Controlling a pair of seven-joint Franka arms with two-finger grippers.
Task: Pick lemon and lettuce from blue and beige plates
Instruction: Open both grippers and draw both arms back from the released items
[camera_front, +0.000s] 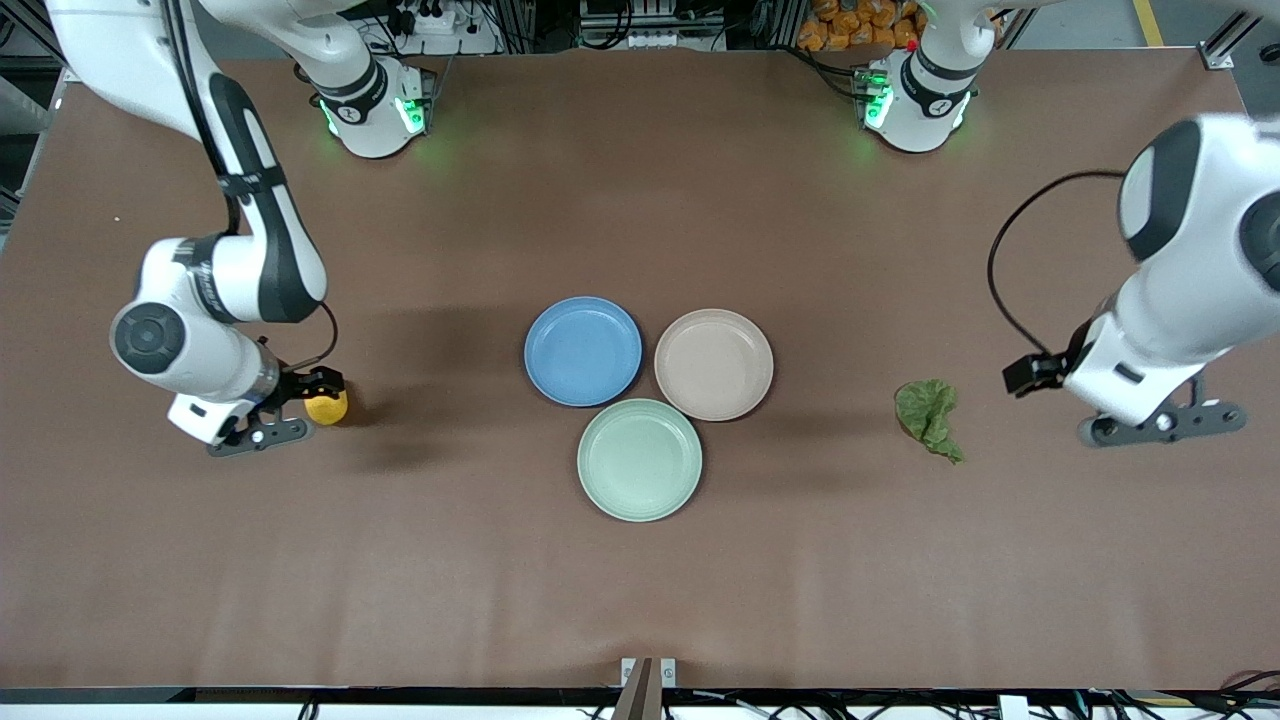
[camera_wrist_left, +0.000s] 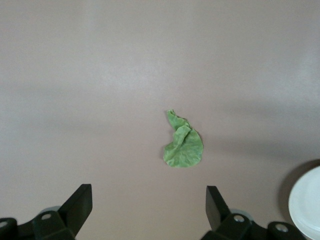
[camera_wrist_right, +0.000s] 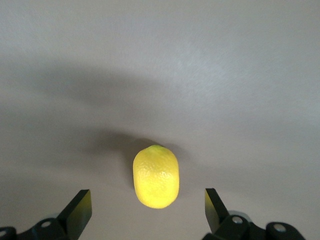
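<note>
The lemon (camera_front: 327, 408) lies on the brown table toward the right arm's end, off the plates. My right gripper (camera_wrist_right: 146, 196) is open and above the table near the lemon (camera_wrist_right: 156, 176), which lies just ahead of the fingers, not gripped; it also shows in the front view (camera_front: 305, 398). The lettuce (camera_front: 928, 416) lies on the table toward the left arm's end, off the plates. My left gripper (camera_wrist_left: 149, 196) is open and empty, above the table, with the lettuce (camera_wrist_left: 184, 142) well ahead of it. The blue plate (camera_front: 583, 350) and beige plate (camera_front: 713, 363) sit mid-table, both empty.
A mint-green plate (camera_front: 639, 459), empty, touches the other two and lies nearer to the front camera. A pale plate's rim (camera_wrist_left: 306, 210) shows at the edge of the left wrist view. The brown table (camera_front: 640, 600) spreads wide around them.
</note>
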